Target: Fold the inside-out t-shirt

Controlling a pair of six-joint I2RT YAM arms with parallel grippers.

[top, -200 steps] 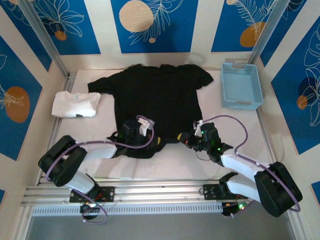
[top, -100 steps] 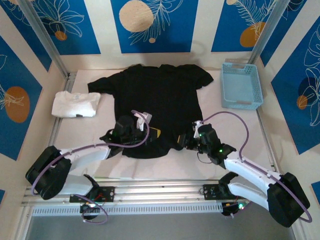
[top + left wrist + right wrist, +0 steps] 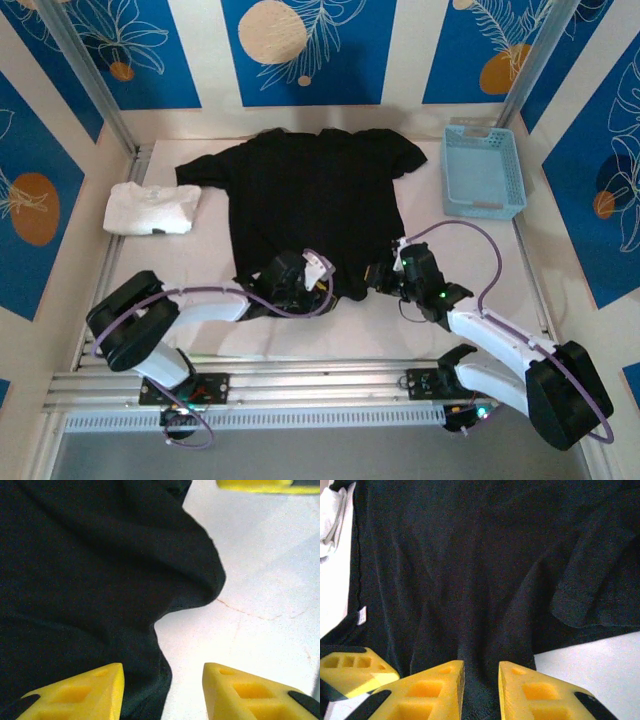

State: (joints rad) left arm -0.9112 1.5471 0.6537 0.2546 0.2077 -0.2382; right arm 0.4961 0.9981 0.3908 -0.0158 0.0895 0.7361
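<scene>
The inside-out t-shirt (image 3: 310,190) is black and lies spread flat on the white table, collar at the far side. My left gripper (image 3: 300,285) hovers at its near hem, left of centre. In the left wrist view the left gripper (image 3: 162,672) is open, one finger over the t-shirt's hem (image 3: 150,645), the other over bare table. My right gripper (image 3: 380,280) sits at the hem's right end. In the right wrist view the right gripper (image 3: 481,667) is part open above the t-shirt (image 3: 470,555). A small white label (image 3: 362,615) shows on the cloth.
A folded white t-shirt (image 3: 150,208) lies at the left edge of the table (image 3: 200,260). A light-blue basket (image 3: 483,172) stands at the back right. The two grippers work close together; the left gripper's finger (image 3: 350,672) shows beside the right one.
My left gripper has slid right along the near hem and opened, letting the cloth go. The right gripper has opened partway.
</scene>
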